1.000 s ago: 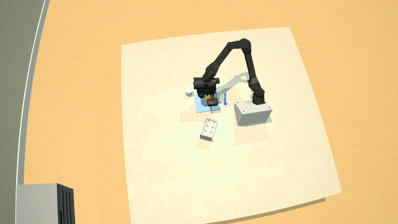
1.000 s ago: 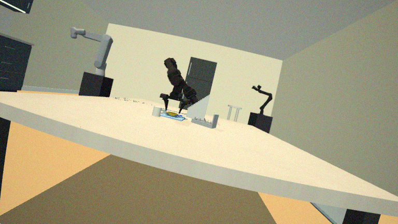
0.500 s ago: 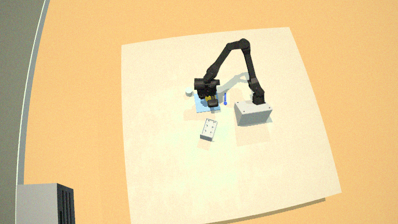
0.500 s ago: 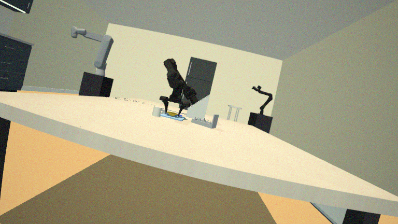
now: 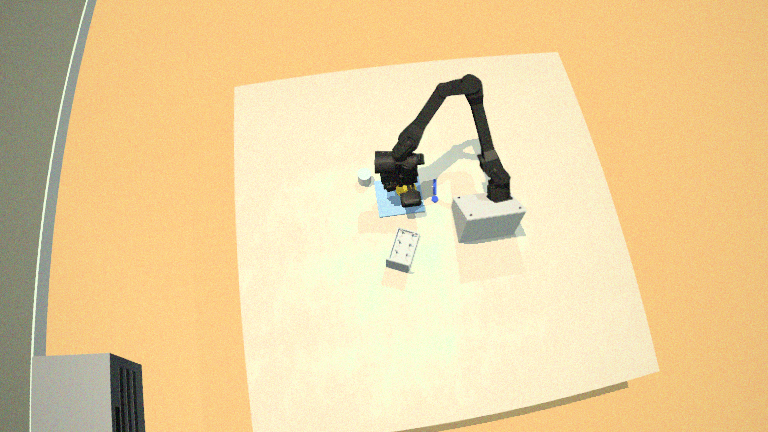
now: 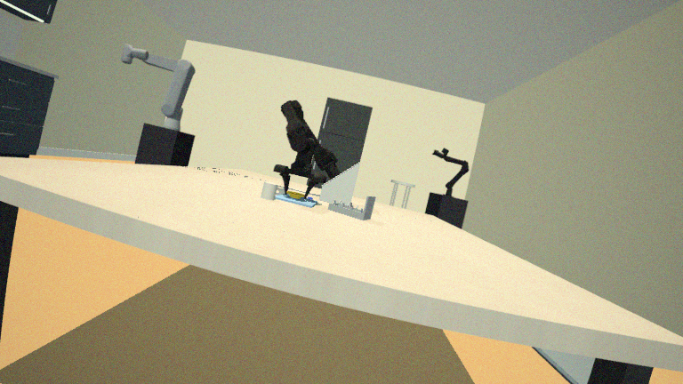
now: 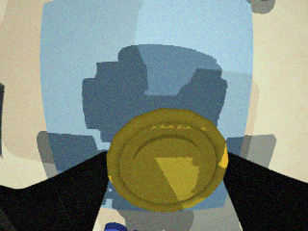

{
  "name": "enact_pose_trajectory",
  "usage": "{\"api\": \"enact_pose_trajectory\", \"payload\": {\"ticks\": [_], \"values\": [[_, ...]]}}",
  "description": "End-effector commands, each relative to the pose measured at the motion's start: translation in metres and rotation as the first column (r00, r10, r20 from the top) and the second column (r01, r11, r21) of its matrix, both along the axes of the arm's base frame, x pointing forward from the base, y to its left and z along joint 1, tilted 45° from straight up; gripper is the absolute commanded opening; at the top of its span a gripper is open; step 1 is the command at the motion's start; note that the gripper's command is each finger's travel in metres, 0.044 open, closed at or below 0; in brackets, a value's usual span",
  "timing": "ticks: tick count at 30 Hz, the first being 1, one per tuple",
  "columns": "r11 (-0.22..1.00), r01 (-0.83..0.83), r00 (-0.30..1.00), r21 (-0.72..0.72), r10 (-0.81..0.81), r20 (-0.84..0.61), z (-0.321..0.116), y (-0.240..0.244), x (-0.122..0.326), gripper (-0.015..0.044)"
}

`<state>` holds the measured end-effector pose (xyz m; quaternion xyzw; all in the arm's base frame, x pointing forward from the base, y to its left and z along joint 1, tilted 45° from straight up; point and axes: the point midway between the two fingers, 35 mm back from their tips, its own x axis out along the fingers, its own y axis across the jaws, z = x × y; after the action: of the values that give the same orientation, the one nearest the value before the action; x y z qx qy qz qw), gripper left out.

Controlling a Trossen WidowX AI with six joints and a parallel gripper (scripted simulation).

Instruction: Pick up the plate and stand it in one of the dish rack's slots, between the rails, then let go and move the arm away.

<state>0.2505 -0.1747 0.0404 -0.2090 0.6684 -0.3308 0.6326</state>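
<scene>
Where the flat blue mat (image 7: 148,33) lies, gripper (image 7: 167,169) clamps round ridged plate (image 7: 168,161).

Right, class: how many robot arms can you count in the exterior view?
3. The dark working arm stands mid-table, its tool shut on the yellow plate. A pale grey arm stands far left; a small dark arm far right. Others may be hidden.

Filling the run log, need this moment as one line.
phase: grasp | pincer: shut on yellow plate | plate: flat on blue mat | dish rack: holds nothing | next: lift
</scene>
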Motion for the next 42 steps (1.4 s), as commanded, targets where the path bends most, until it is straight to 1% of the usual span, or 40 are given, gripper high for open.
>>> {"api": "enact_pose_trajectory", "payload": {"ticks": [1, 8, 9, 28, 38, 42], "values": [[1.000, -0.003, 1.000, 0.001, 0.003, -0.005, 0.004, 0.004, 0.003, 0.0195], [1.000, -0.006, 1.000, 0.016, 0.006, -0.001, 0.025, 0.030, 0.016, 0.0011], [1.000, -0.006, 1.000, 0.017, 0.006, -0.001, 0.028, 0.033, 0.018, 0.0000], [1.000, -0.004, 1.000, 0.019, 0.004, -0.004, 0.086, 0.094, 0.036, 0.0000], [1.000, -0.003, 1.000, 0.006, 0.003, -0.006, 0.114, 0.120, 0.041, 0.0000], [1.000, 0.001, 1.000, 0.004, -0.001, -0.002, 0.116, 0.121, 0.042, 0.0000]]}}
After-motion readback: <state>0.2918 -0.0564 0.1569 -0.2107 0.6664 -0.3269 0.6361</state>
